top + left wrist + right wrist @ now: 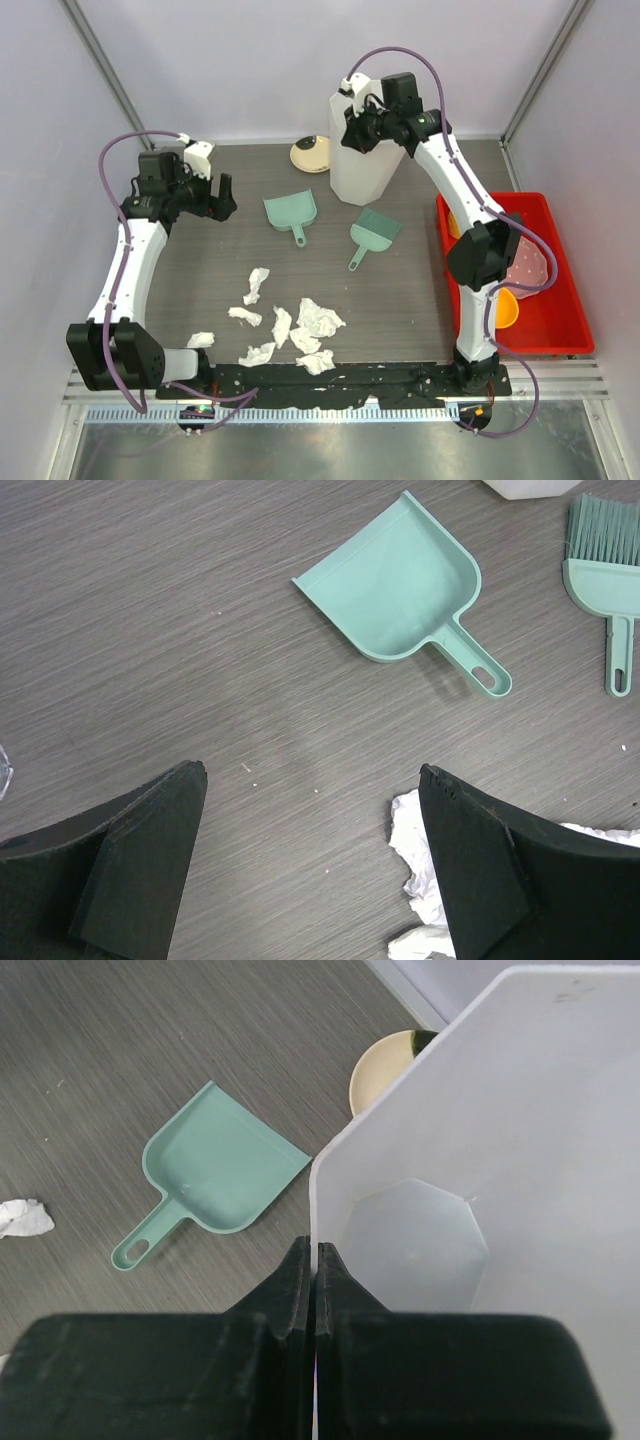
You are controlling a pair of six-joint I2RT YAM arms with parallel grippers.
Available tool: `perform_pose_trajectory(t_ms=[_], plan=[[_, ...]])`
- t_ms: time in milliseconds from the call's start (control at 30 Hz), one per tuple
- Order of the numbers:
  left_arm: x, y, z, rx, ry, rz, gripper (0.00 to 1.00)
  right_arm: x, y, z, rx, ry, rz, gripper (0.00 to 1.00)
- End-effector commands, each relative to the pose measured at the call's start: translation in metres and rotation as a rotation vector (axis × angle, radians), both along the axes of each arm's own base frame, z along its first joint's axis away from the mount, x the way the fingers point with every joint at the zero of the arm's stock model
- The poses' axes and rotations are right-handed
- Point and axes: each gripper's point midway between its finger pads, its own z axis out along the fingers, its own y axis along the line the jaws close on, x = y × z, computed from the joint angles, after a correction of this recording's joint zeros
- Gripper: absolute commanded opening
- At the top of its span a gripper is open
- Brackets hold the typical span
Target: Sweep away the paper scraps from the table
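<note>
While both arms hang above the table, the stock reads as follows.

Paper scraps: crumpled white pieces, loosely clustered on the near-left part of the table, close to the arm bases. One outlier lies nearer the left arm's base. None touches the sweeping tools. The left wrist view catches one scrap just beside its right finger.

Dustpan: pale green, flat on the table beyond the scraps, handle pointing toward the near edge.

Brush: same green, lying to the right of the dustpan and apart from it, near the bin's foot.

Bin: tall, white, faceted, standing upright at the back. Its inside looks bare in the right wrist view.

Round cream disc: on the table, back edge, left of the bin.

Red tray: far right, holding yellow and pinkish items.

Left gripper: jaws spread wide, nothing between them, hovering left of the dustpan.

Right gripper: jaws clenched on the bin's rim, the thin wall running between them.
</note>
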Motion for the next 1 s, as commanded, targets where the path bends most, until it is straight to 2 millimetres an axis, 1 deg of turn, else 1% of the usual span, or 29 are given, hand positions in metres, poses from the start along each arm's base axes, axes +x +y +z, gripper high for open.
perform_pose_trajectory(t_ms=[0, 33, 133, 167, 233, 267, 367, 433, 500, 533, 567, 633, 700, 867, 900, 933, 967], plan=[[-0.003, -0.006, 0.013, -0.017, -0.038, -0.024, 0.91, -0.012, 0.015, 0.003, 0.009, 0.051, 0.013, 0.01], [-0.002, -0.005, 0.012, -0.015, -0.039, -0.022, 0.91, -0.017, 0.02, 0.0, 0.0, 0.065, 0.025, 0.01], [-0.002, -0.005, 0.01, -0.016, -0.033, -0.023, 0.91, -0.032, 0.026, -0.022, -0.065, 0.125, 0.036, 0.01], [-0.002, -0.005, 0.01, -0.016, -0.032, -0.021, 0.91, -0.042, 0.029, -0.032, -0.112, 0.149, 0.041, 0.01], [-0.003, -0.005, 0.009, -0.014, -0.03, -0.023, 0.91, -0.054, 0.034, -0.041, -0.146, 0.18, 0.06, 0.01], [-0.003, -0.005, 0.009, -0.014, -0.03, -0.023, 0.91, -0.065, 0.038, -0.045, -0.161, 0.209, 0.077, 0.01], [-0.002, -0.004, 0.009, -0.008, -0.034, -0.021, 0.91, -0.084, 0.042, -0.045, -0.171, 0.239, 0.091, 0.01], [-0.002, -0.004, 0.009, -0.007, -0.034, -0.02, 0.91, -0.093, 0.039, -0.043, -0.172, 0.247, 0.083, 0.01], [-0.002, -0.004, 0.009, -0.011, -0.034, -0.021, 0.91, -0.095, 0.039, -0.041, -0.161, 0.24, 0.076, 0.01], [-0.002, -0.006, 0.009, -0.016, -0.033, -0.024, 0.91, -0.098, 0.037, -0.048, -0.168, 0.253, 0.072, 0.01], [-0.001, -0.005, 0.009, -0.017, -0.034, -0.024, 0.91, -0.096, 0.038, -0.042, -0.153, 0.226, 0.07, 0.01], [-0.001, -0.005, 0.01, -0.022, -0.034, -0.023, 0.91, -0.095, 0.037, -0.043, -0.154, 0.225, 0.061, 0.01], [-0.001, -0.006, 0.011, -0.024, -0.034, -0.024, 0.91, -0.093, 0.039, -0.044, -0.148, 0.226, 0.055, 0.01], [-0.002, -0.007, 0.014, -0.023, -0.04, -0.027, 0.91, -0.08, 0.05, -0.032, -0.105, 0.161, 0.072, 0.01], [-0.002, -0.007, 0.014, -0.021, -0.041, -0.028, 0.91, -0.077, 0.052, -0.036, -0.106, 0.167, 0.076, 0.01], [-0.002, -0.006, 0.014, -0.021, -0.042, -0.026, 0.91, -0.075, 0.055, -0.03, -0.098, 0.155, 0.081, 0.01], [-0.002, -0.007, 0.013, -0.02, -0.04, -0.029, 0.91, -0.074, 0.056, -0.031, -0.099, 0.157, 0.08, 0.01]])
